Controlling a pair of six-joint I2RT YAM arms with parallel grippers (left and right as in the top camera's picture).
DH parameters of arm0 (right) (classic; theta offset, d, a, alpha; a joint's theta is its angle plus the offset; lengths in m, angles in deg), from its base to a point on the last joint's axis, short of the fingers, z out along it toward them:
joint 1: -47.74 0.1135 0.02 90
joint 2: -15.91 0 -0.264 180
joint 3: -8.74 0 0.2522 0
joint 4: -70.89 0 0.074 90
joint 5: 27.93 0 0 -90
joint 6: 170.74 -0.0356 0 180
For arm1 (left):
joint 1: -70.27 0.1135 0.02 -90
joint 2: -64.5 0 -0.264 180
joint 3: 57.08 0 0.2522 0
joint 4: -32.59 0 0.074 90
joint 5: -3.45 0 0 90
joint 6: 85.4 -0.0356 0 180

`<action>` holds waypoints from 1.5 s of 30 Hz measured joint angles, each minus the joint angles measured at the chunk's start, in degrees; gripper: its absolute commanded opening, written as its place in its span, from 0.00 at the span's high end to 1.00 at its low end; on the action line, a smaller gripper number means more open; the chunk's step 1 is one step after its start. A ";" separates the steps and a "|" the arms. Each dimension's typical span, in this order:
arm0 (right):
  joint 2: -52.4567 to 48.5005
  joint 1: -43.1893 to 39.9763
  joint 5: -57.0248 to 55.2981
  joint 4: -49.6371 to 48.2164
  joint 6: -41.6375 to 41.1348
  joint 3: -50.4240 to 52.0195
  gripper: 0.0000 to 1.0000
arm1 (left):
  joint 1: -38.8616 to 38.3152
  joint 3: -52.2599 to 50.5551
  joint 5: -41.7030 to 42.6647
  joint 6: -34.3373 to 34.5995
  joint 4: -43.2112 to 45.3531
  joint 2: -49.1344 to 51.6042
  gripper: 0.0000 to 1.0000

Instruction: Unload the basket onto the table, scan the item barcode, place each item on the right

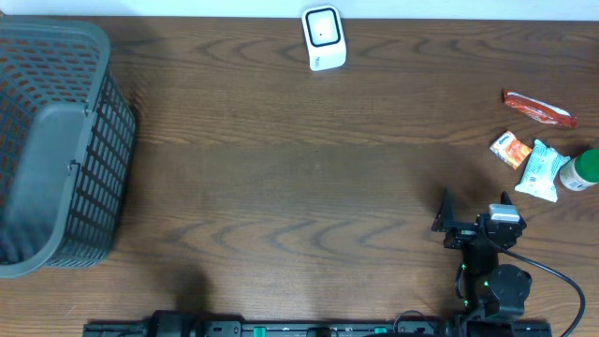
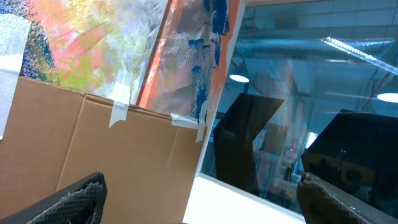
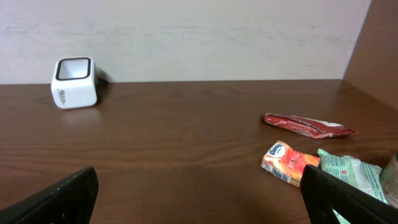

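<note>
We can read no word or number anywhere. The scanner [image 3: 74,83] bears a dark line of print on its front, the orange packet [image 3: 283,163] a blue oval logo, the green-white pouch [image 3: 348,173] green lettering, all too small for us to make out.

We found the basket [image 1: 56,140] at the left end of the tabletop [image 1: 281,168], and the scanner [image 1: 324,38] at the far edge near the middle, well apart from it. At the right end lay a cluster: the long wrapper [image 1: 538,109] farthest back, the small sachet [image 1: 510,149] before it, the pouch [image 1: 540,170] just right of the sachet, and the bottle [image 1: 582,171] just beside the pouch at the edge. The right tool [image 1: 475,208] stood nearer the front, before that cluster.
</note>
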 measured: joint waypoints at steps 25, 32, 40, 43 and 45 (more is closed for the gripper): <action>0.00 0.00 0.00 0.00 0.00 0.00 0.01 | -0.46 0.00 -0.13 1.22 -25.07 0.00 0.02; 0.00 0.00 0.00 0.00 0.00 0.00 0.01 | -0.46 -5.18 0.90 3.89 -24.87 -0.02 0.02; 0.00 0.00 -0.02 -0.02 0.00 0.00 0.01 | -0.46 -20.55 7.39 4.35 -14.27 -3.85 0.02; 0.00 0.00 -0.11 -0.02 0.00 0.00 0.01 | -0.37 -28.06 9.81 4.35 -8.79 -7.76 0.02; 0.00 0.00 -0.15 -0.02 0.00 0.00 0.01 | -0.26 -33.14 11.41 4.44 -5.75 -10.38 0.02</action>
